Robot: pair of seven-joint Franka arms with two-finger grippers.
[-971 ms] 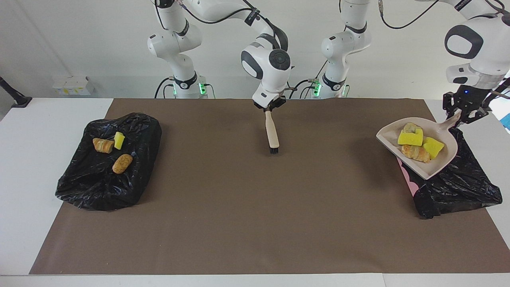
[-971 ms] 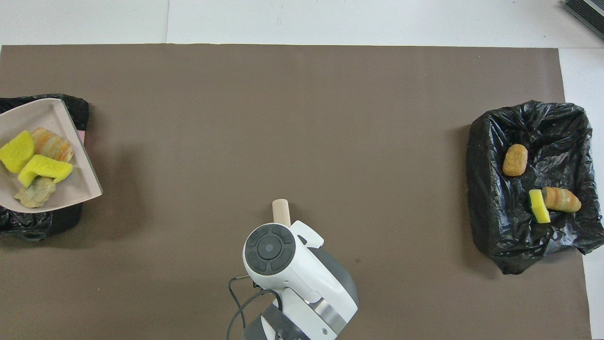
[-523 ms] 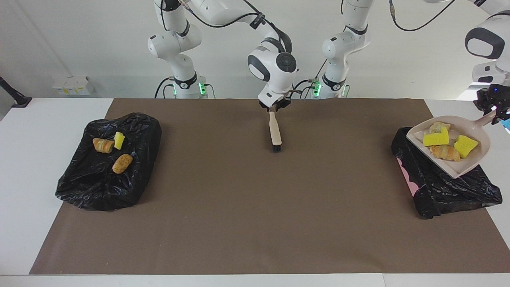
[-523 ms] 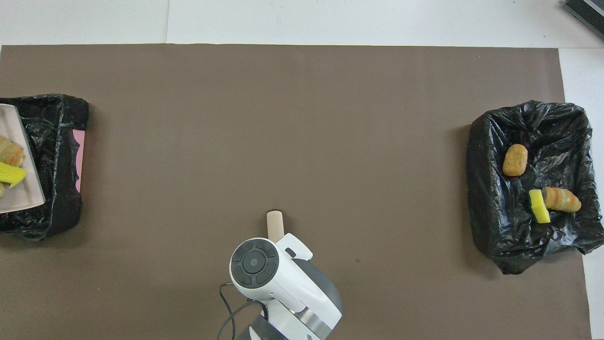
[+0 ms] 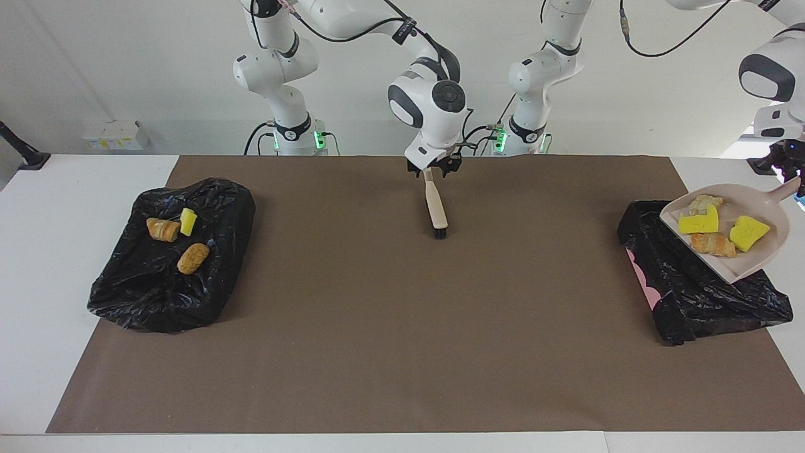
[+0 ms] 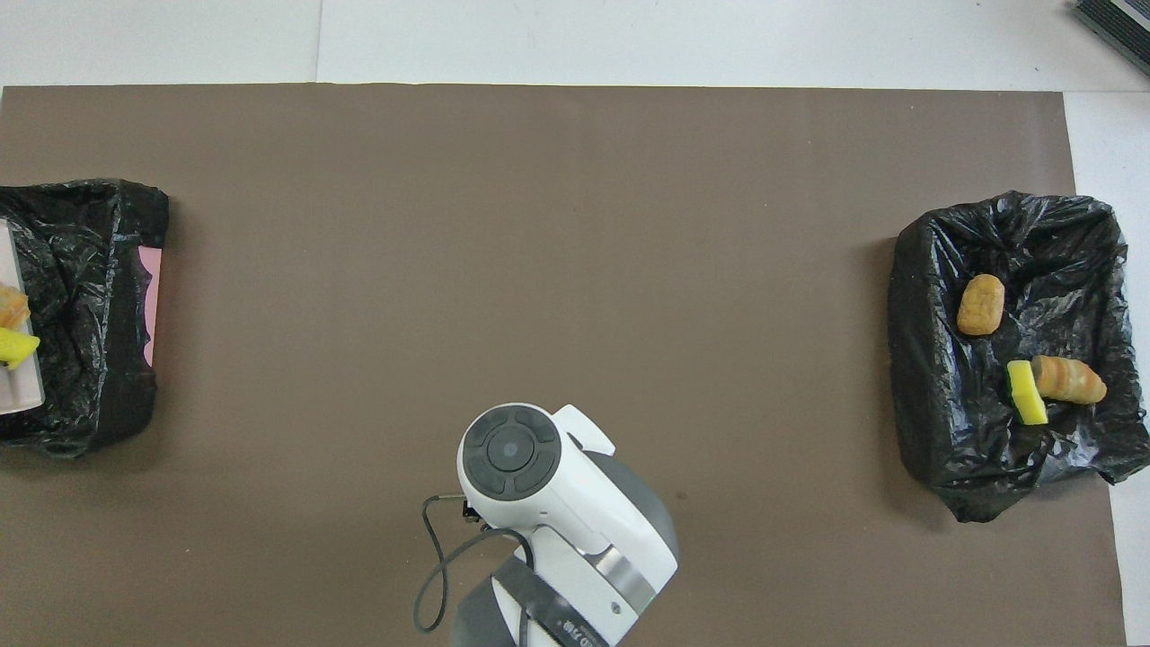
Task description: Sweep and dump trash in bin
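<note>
1. Facing view: the left gripper, at mid-height on the frame's edge at the left arm's end, is clamped on the handle of the beige dustpan.
2. Four trash chunks, two yellow and two tan, lie in the pan. It hangs over the black-bagged bin below it.
3. The pan's long axis runs from the handle down toward the frame's middle. Its open lip is over the bag, so tipping the lip down should drop the load inside.
4. Three more chunks lie in the other bagged bin at the right arm's end.
5. The right gripper is moving up at upper centre, at the top of the brush, whose bristles touch the mat. Whether it grips the brush I cannot tell.
</note>
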